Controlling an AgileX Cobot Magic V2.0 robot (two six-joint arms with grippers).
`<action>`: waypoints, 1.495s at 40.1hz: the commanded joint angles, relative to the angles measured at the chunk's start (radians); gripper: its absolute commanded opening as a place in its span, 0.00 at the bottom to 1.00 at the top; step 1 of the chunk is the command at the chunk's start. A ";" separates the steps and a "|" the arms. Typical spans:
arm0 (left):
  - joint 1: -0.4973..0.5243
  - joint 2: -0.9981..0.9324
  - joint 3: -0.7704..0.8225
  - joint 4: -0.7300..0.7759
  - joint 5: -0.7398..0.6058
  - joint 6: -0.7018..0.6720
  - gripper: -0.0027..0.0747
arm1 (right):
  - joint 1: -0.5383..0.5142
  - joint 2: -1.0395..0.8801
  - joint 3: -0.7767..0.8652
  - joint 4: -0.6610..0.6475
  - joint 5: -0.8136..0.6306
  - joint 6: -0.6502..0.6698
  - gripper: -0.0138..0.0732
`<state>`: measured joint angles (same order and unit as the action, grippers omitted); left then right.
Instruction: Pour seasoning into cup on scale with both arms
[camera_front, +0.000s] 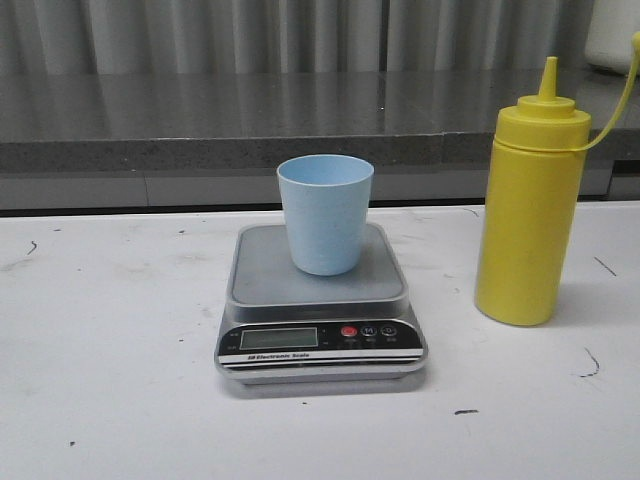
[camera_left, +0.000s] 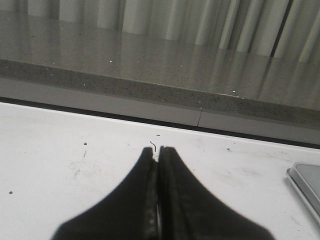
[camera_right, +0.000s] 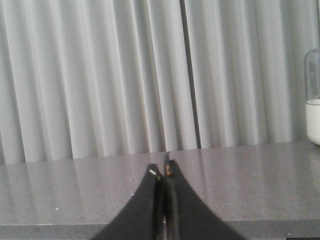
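The pale blue cup (camera_front: 325, 213) stands upright on the grey platform of the silver scale (camera_front: 260, 275) at the table's middle. The tall yellow seasoning bottle (camera_front: 529, 205) stands upright to the right of the scale, its tether looping up to the right. Neither arm shows in the front view. My left gripper (camera_left: 158, 149) is shut and empty, low over the white table, with a corner of the scale (camera_left: 306, 180) off to its side. My right gripper (camera_right: 162, 169) is shut and empty, facing the grey ledge and curtain; the bottle and cup are out of its view.
A grey speckled ledge (camera_front: 200, 125) runs behind the white table (camera_front: 110, 380), with a pleated curtain behind it. A clear container with white contents (camera_right: 313, 100) stands on the ledge at the far right.
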<state>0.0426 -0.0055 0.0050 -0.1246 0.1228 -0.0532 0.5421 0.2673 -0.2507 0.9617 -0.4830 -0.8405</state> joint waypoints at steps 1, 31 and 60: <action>0.000 -0.016 0.024 -0.002 -0.088 -0.010 0.01 | 0.001 0.010 -0.034 -0.033 -0.035 -0.008 0.02; 0.000 -0.016 0.024 -0.002 -0.088 -0.010 0.01 | -0.197 0.009 0.103 -0.981 0.106 0.655 0.02; 0.000 -0.016 0.024 -0.002 -0.088 -0.010 0.01 | -0.550 -0.294 0.273 -1.024 0.615 0.852 0.02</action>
<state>0.0426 -0.0055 0.0050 -0.1246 0.1209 -0.0532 -0.0028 -0.0096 0.0267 -0.0669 0.2085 0.0367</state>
